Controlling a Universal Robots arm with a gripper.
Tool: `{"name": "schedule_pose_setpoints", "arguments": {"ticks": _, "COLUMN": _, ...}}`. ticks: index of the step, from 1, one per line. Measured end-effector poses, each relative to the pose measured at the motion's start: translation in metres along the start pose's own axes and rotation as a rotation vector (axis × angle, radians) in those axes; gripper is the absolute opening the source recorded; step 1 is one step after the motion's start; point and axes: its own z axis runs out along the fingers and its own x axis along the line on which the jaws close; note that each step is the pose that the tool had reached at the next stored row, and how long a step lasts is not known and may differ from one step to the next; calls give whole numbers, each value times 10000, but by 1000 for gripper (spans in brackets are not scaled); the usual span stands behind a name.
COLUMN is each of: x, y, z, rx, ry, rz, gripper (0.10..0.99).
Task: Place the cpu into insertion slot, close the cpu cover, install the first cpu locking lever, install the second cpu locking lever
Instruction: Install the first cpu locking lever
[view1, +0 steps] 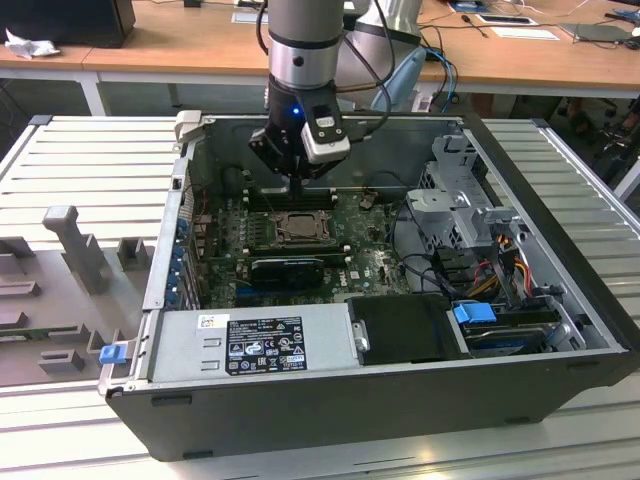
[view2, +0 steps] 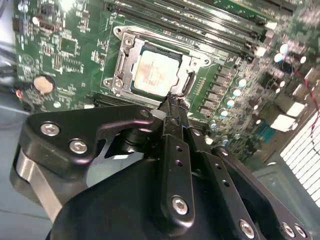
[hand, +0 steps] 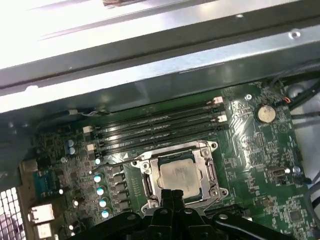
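The cpu (view1: 297, 228) (view2: 152, 74) (hand: 177, 176), pale silvery-beige, lies flat in the insertion slot (view2: 116, 82) (hand: 216, 191) at the centre of the green motherboard (view1: 372, 262). The cpu cover (view2: 192, 62) (hand: 150, 167), a silvery frame, lies down around the chip, which shows through its square opening. My gripper (view1: 298, 185) (view2: 172, 102) (hand: 172, 194) hangs just above one edge of the socket. Its black fingers are pressed together and hold nothing. I cannot tell how the locking levers stand.
Long black memory slots (hand: 160, 125) (view2: 200, 20) run beside the socket. A grey power supply box (view1: 255, 340) sits at the case's near side. A drive cage (view1: 470, 200) and cables (view1: 500, 255) fill the exterior view's right. A coin battery (hand: 265, 113) sits on the board.
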Motion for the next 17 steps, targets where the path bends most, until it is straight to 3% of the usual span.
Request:
{"name": "schedule_pose_setpoints", "arguments": {"ticks": 5, "x": 0, "y": 0, "z": 4, "rx": 21, "ry": 47, "rz": -1295, "gripper": 106}}
{"name": "schedule_pose_setpoints", "arguments": {"ticks": 10, "x": 0, "y": 0, "z": 5, "rx": 29, "ry": 64, "rz": -1798, "gripper": 106}}
{"name": "schedule_pose_setpoints", "arguments": {"ticks": 15, "x": 0, "y": 0, "z": 5, "rx": 44, "ry": 98, "rz": -2760, "gripper": 106}}
{"name": "schedule_pose_setpoints", "arguments": {"ticks": 17, "x": 0, "y": 0, "z": 6, "rx": 56, "ry": 120, "rz": -3499, "gripper": 106}}
